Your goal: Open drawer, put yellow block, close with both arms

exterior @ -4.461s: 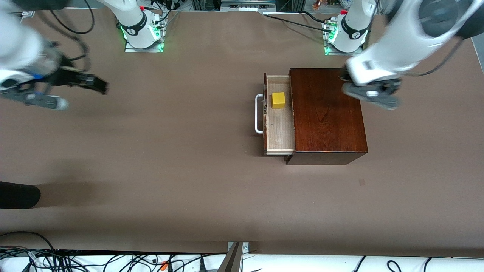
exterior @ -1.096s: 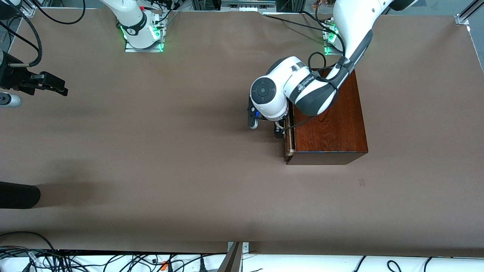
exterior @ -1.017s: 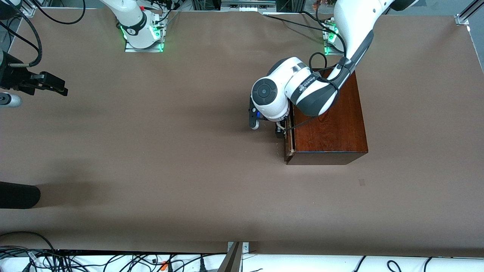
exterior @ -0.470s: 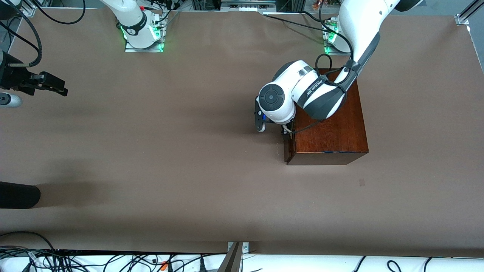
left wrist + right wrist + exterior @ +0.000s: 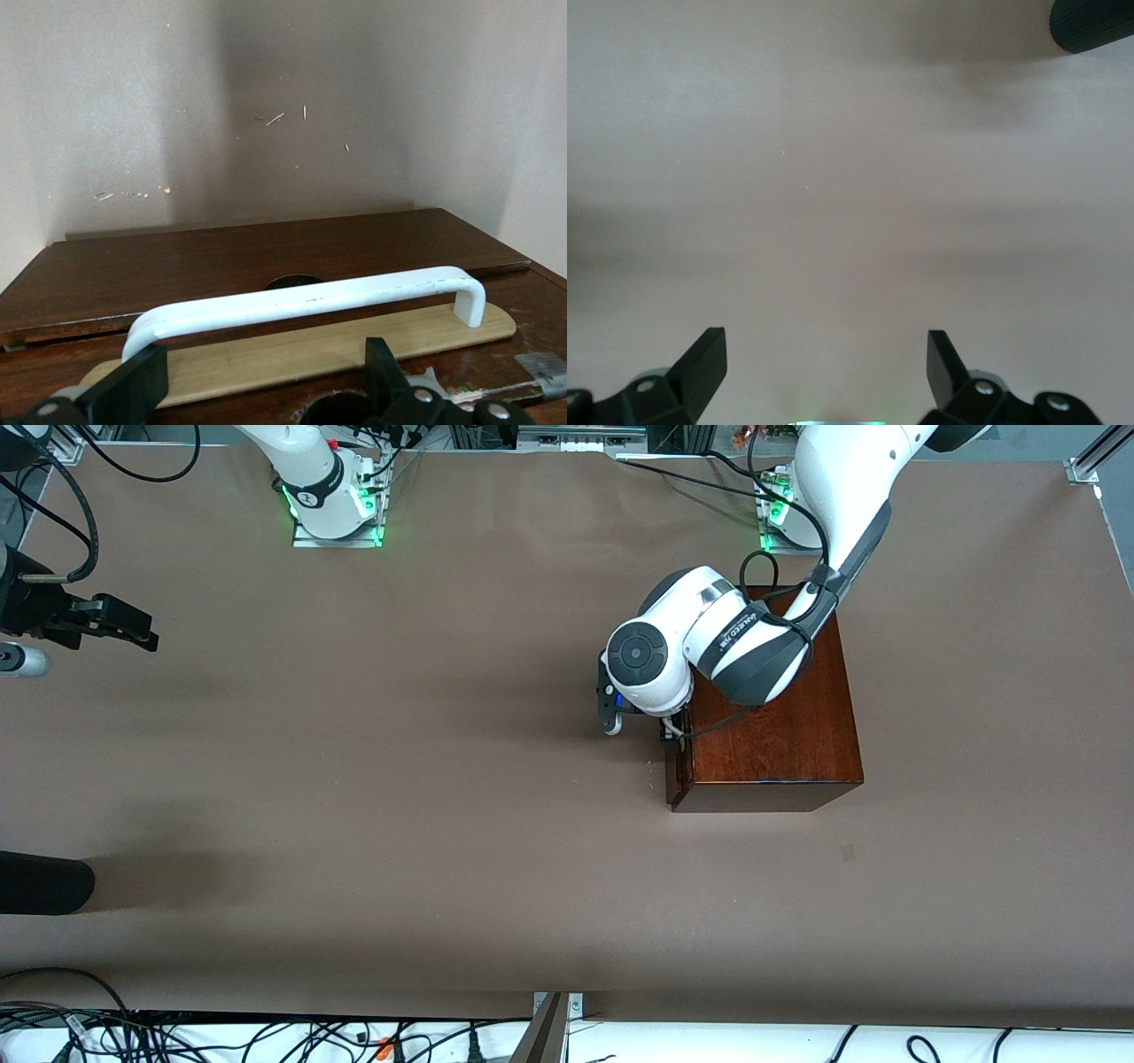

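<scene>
The drawer [image 5: 672, 772] sits pushed flush into the reddish-brown box [image 5: 780, 726], so only its dark brown front [image 5: 221, 266] and white bar handle [image 5: 301, 305] show. My left gripper [image 5: 261, 376] is open right at that front, one black fingertip [image 5: 133, 390] near each end of the handle, nothing between them. In the front view the left arm's wrist [image 5: 647, 664] covers the gripper. The yellow block is hidden. My right gripper [image 5: 824, 354] hangs open over bare table at the right arm's end [image 5: 128, 633], and that arm waits.
A black rounded object [image 5: 44, 881] lies on the table at the right arm's end, nearer to the front camera. Cables [image 5: 266, 1036] run along the table's near edge. The arm bases [image 5: 332, 496] [image 5: 788, 514] stand at the top edge.
The left wrist has pressed toward the box and the drawer, earlier open with the yellow block inside, has slid shut. The last pale strip is gone. The right arm has moved a little.
</scene>
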Motion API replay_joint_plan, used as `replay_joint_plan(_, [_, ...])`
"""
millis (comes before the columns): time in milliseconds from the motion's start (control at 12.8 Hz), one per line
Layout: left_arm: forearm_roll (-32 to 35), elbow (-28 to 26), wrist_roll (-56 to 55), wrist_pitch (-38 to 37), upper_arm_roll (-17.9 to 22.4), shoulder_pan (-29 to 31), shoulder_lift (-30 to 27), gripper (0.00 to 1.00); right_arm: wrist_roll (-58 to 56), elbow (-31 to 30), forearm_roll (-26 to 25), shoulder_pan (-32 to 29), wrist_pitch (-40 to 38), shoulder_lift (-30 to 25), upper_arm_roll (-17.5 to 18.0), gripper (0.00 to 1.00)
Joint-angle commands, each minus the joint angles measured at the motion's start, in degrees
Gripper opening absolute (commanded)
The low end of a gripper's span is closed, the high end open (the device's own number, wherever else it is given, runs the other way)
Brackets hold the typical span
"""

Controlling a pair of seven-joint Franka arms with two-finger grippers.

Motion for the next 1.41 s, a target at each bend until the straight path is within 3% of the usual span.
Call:
replay_joint_plan(0, [0.61,0.09,0.30,-0.96,0.55,1.78,-3.47,1.00,-0.06,-1.13,0.02,-0.25,0.59,-1.18,0.29,1.00])
replay_joint_plan(157, [-5.61,2.63,-4.25,-0.87,-1.73,1.61,-4.79,1.00,-0.06,-1.13,-0.06,-0.25,0.59,-1.18,0.29,1.00])
replay_joint_plan(391, [-13.26,3.26,-13.82,-1.13,-1.66,3.18,-10.13,1.00,-0.06,-1.13,-0.33,-0.25,0.94,-1.18,0.29,1.00])
replay_joint_plan(626, [-13.64,3.09,-21.84,-5.16,-1.57,9.15,-15.24,1.00,-0.06,-1.13,-0.24,-0.25,1.65,-1.18,0.29,1.00])
replay_joint_plan(939, [-13.90,3.78,-22.74,-9.66,-1.31,18.55,-19.38,1.00,-0.06,-1.13,-0.33,-0.25,1.65,-1.18,0.29,1.00])
replay_joint_plan(1017, [-14.08,3.27,-23.17,-9.66,0.87,18.48,-21.30,1.00,-0.06,-1.13,-0.33,-0.25,1.47,-1.26,0.20,1.00])
replay_joint_plan(1252, [-20.82,-0.68,-24.75,-6.51,16.58,12.96,-27.36,1.00,0.11,-1.13,-0.50,-0.25,0.95,-1.53,0.29,1.00])
replay_joint_plan(1330, [-22.33,-4.00,-26.85,-5.54,20.02,12.25,-30.26,1.00,0.20,-1.13,-0.50,-0.25,0.86,-1.61,0.20,1.00])
